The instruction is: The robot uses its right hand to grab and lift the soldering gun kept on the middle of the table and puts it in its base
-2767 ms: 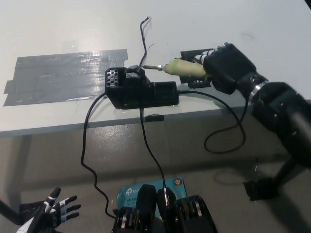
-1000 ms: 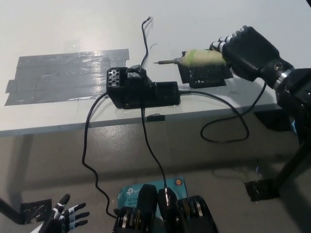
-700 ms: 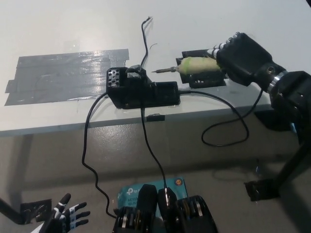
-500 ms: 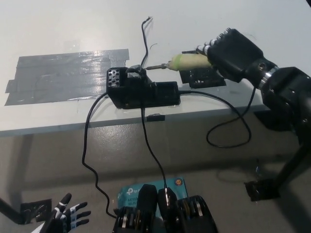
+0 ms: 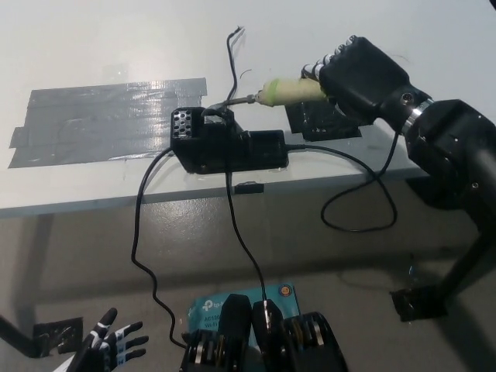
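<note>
The soldering gun (image 5: pixel 285 91), with a pale yellow-green grip and a thin metal tip, is held above the table in my black right hand (image 5: pixel 360 75), which is shut on its grip. Its tip points left and reaches the top right of the black base (image 5: pixel 221 141), close to the holder opening; whether it touches is unclear. The gun's black cable (image 5: pixel 364 203) loops down off the table edge. My mostly black left hand (image 5: pixel 108 347) rests at the lower left below the table, fingers spread.
A patch of grey tape (image 5: pixel 108 120) covers the table left of the base. A small black pad (image 5: pixel 322 122) lies under my right hand. A black wire (image 5: pixel 231 54) runs back from the base; other cables (image 5: pixel 143 240) hang over the table's front edge.
My right hand has carried the soldering gun leftward from over the black pad, bringing the tip up to the base. The left hand barely shifted.
</note>
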Action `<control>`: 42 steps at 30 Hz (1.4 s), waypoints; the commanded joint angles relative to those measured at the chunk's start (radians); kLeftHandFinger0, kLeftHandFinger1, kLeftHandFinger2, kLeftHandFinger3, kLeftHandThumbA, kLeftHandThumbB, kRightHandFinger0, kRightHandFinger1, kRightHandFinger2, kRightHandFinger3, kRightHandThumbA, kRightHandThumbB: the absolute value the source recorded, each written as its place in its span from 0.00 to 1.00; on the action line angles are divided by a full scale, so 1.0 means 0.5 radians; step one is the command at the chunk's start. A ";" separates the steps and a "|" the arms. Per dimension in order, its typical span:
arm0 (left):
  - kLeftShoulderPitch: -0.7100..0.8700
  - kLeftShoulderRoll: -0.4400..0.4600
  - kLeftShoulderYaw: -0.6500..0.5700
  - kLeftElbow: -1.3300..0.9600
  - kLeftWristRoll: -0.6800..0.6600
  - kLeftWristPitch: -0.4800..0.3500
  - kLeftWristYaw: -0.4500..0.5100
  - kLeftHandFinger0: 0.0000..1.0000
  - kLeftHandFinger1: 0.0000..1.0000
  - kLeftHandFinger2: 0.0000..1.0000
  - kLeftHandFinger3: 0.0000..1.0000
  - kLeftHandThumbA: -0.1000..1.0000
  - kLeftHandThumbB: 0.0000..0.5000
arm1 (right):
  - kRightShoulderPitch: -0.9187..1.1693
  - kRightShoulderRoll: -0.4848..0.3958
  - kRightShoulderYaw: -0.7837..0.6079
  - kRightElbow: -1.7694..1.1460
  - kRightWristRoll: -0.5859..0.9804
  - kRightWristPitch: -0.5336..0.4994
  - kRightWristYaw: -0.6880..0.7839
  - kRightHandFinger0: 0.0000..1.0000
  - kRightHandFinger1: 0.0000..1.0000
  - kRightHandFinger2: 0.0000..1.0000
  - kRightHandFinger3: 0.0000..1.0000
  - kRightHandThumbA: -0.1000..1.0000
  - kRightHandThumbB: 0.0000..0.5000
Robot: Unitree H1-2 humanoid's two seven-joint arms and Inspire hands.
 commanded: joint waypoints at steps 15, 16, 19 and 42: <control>-0.044 0.031 -0.029 -0.056 0.026 0.025 -0.019 1.00 1.00 1.00 1.00 1.00 0.62 | -0.025 -0.018 0.048 -0.070 -0.084 0.025 -0.105 0.00 0.00 0.30 0.09 0.00 0.04; -0.045 0.031 -0.029 -0.056 0.026 0.025 -0.018 1.00 1.00 1.00 1.00 1.00 0.62 | -0.025 -0.018 0.048 -0.070 -0.084 0.025 -0.105 0.00 0.00 0.31 0.09 0.00 0.04; -0.052 0.027 -0.035 -0.057 0.010 0.027 -0.010 1.00 1.00 1.00 1.00 1.00 0.63 | -0.026 -0.016 0.058 -0.025 -0.088 0.041 -0.068 0.00 0.00 0.34 0.11 0.00 0.00; -0.094 0.020 -0.126 -0.081 -0.006 0.027 0.012 1.00 1.00 1.00 1.00 1.00 0.59 | -0.362 0.085 0.269 0.268 -0.255 0.117 -0.159 0.00 0.00 0.16 0.27 0.13 0.40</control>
